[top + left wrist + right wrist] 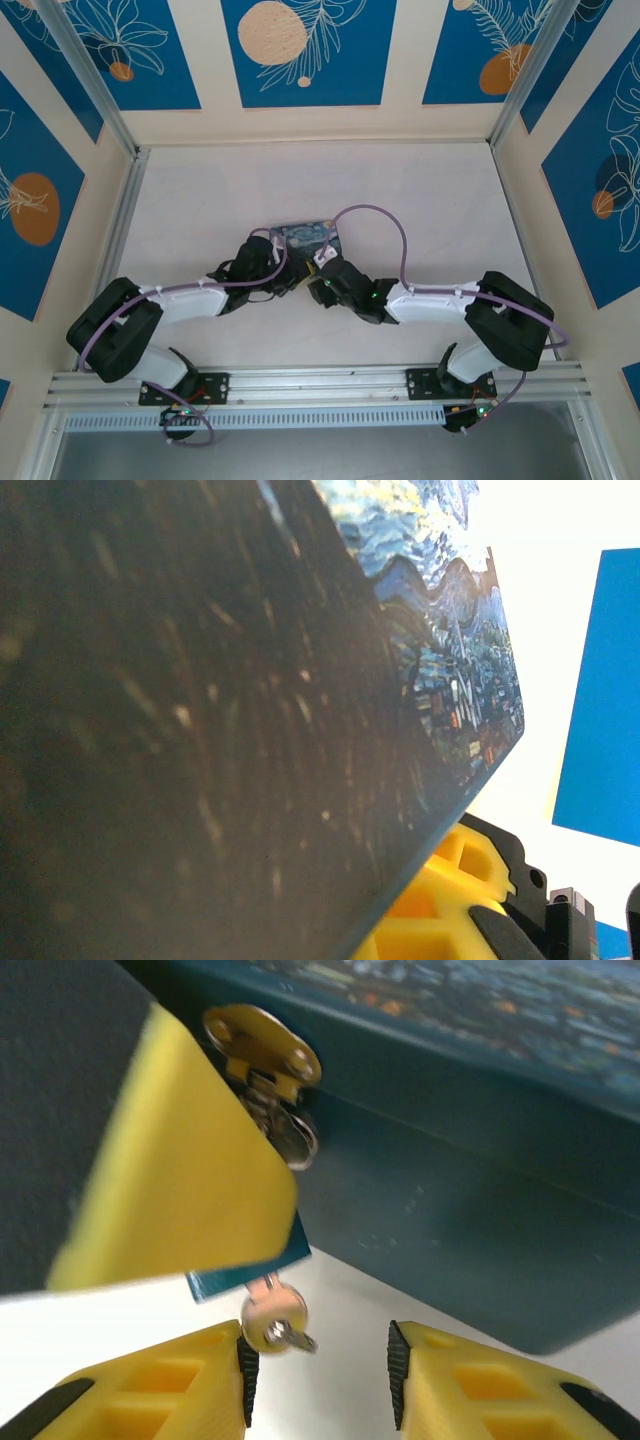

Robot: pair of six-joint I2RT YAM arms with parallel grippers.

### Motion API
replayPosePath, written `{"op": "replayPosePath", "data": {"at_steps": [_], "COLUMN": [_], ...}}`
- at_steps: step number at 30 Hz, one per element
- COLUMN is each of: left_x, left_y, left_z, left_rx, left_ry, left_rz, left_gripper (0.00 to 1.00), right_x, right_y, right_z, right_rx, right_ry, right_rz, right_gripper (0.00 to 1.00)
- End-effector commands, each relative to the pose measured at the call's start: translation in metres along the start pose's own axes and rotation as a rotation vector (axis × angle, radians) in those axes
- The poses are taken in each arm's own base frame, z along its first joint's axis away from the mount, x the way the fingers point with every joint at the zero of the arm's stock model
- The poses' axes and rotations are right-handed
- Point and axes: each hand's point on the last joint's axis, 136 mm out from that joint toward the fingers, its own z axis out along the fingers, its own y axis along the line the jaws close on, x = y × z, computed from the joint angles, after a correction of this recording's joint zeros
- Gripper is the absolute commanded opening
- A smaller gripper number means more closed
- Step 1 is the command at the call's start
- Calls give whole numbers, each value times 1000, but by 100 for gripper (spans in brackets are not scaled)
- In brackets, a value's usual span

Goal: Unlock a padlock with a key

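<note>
The padlock (262, 1268) hangs from a gold hasp (262, 1052) on the front of the night-sky box (480, 1190). Just a corner of its blue body shows below a yellow finger (170, 1170) of my left gripper (280, 272), which is shut on it. The key (272, 1320) sticks out of the lock's underside, its round brass-coloured bow toward the camera. My right gripper (318, 1370) stands open just below, and the bow lies against its left pad (246, 1365). In the left wrist view the box's dark side (220, 730) is very close, with one yellow finger (455, 890) under it.
The box (306, 236) sits mid-table, and both arms meet at its near side. White tabletop (220, 190) spreads around it. Blue-patterned walls enclose the cell, and a metal rail (320, 382) runs along the near edge.
</note>
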Motion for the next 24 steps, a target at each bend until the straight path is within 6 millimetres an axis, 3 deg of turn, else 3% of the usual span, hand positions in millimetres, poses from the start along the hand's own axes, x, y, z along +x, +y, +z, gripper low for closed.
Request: {"op": "replayPosePath", "data": {"at_steps": [1,5,9,14,20,21,23,24], "left_x": [-4,-3,-2,-1,-1,-2,-3,-3], "left_y": [-23,-23,-23,-19,-12,-11,-9,-8], "left_z": [-3,-2,-1,2,4,5,6,6], "left_rx": [63,65,72,66,45,44,37,33], "left_ry": [8,12,17,21,18,18,14,16], "left_rz": [40,39,37,33,43,44,45,47], "left_gripper": [0,0,0,0,0,0,0,0], "right_x": [-23,-29,-33,-38,-37,-36,-32,-31], "right_y": [4,4,1,3,8,10,11,9], "right_z": [2,6,7,-1,-17,-20,-28,-31], "right_rx": [10,9,-4,-59,-235,-267,-313,-318], "right_ry": [-67,-75,-75,-78,-66,-62,-50,-50], "right_rz": [-8,7,29,54,149,162,181,187], "right_gripper": [37,28,10,0,0,7,31,35]}}
